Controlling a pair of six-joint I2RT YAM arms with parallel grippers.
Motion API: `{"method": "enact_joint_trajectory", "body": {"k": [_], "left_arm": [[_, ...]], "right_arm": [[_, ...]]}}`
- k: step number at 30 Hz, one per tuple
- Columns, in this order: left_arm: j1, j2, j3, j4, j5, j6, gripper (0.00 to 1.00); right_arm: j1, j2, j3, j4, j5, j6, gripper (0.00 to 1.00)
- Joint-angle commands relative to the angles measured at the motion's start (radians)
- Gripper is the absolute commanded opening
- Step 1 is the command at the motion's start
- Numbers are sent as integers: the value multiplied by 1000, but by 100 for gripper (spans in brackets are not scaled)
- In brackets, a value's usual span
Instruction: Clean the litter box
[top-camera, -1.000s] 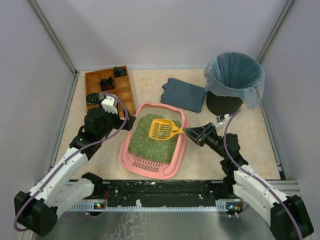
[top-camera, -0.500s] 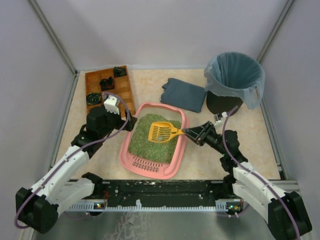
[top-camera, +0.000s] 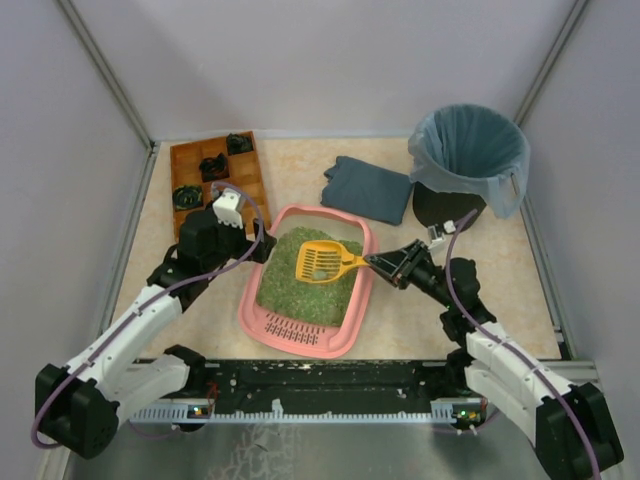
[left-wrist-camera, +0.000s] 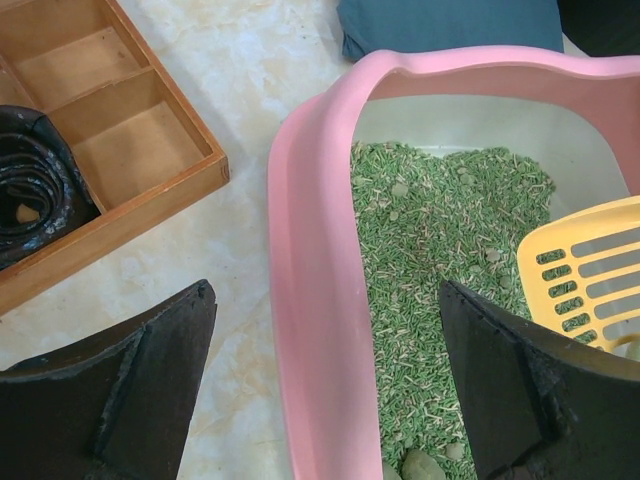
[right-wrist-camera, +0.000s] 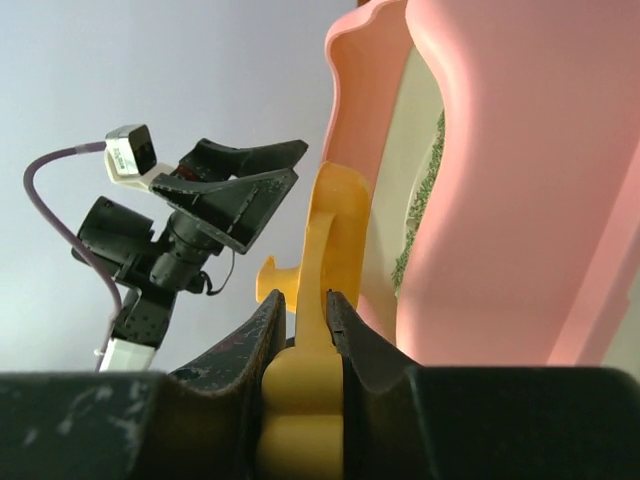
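The pink litter box (top-camera: 300, 335) lies mid-table with green litter, its grille end nearest me. My left gripper (top-camera: 258, 245) is open and straddles the box's left rim (left-wrist-camera: 315, 300), one finger outside over the table and the other over the litter (left-wrist-camera: 440, 240). My right gripper (top-camera: 385, 265) is shut on the handle of a yellow slotted scoop (top-camera: 322, 260), whose head hangs over the litter. In the right wrist view its fingers (right-wrist-camera: 305, 300) clamp the scoop handle (right-wrist-camera: 335, 230) beside the box's outer wall (right-wrist-camera: 520, 200). A few greenish lumps (left-wrist-camera: 420, 465) lie in the litter.
A black bin with a blue-grey bag (top-camera: 470, 165) stands at the back right. A folded grey-blue cloth (top-camera: 368, 188) lies behind the box. A wooden compartment tray (top-camera: 218, 178) with black items sits at the back left, close to my left gripper (left-wrist-camera: 110, 150).
My left arm has sunk a little at the box's left side. The scoop and the right gripper have barely shifted.
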Motion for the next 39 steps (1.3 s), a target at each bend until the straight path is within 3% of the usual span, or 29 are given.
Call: {"method": "enact_joint_trajectory", "body": {"k": [1,6,10,22,26,32,39], "left_arm": [[4,5,34,3,16,12,96],[4,21,44,-18,10,12,96],[4,24,47,-21,12,12,96],[5,19,47,-25,29,7,96],[4,15,46,-24,32,7,96],[5,11,46,-24,35,6,96],[5,0,44,-25,32,6,96]], "right_arm": [[-6,3,99,32,-29,-15,0],[-9,-45,158,-24,70,-23,0],[-23,-83,290,-173,221,-66,0],[-41,-154,673,-506,1090,-263,0],[-50,-153,694,-473,1262,-359,0],[-121,-102,706,-403,1276,-446,0],[-318,-14,735,-408,1047,-411,0]]}}
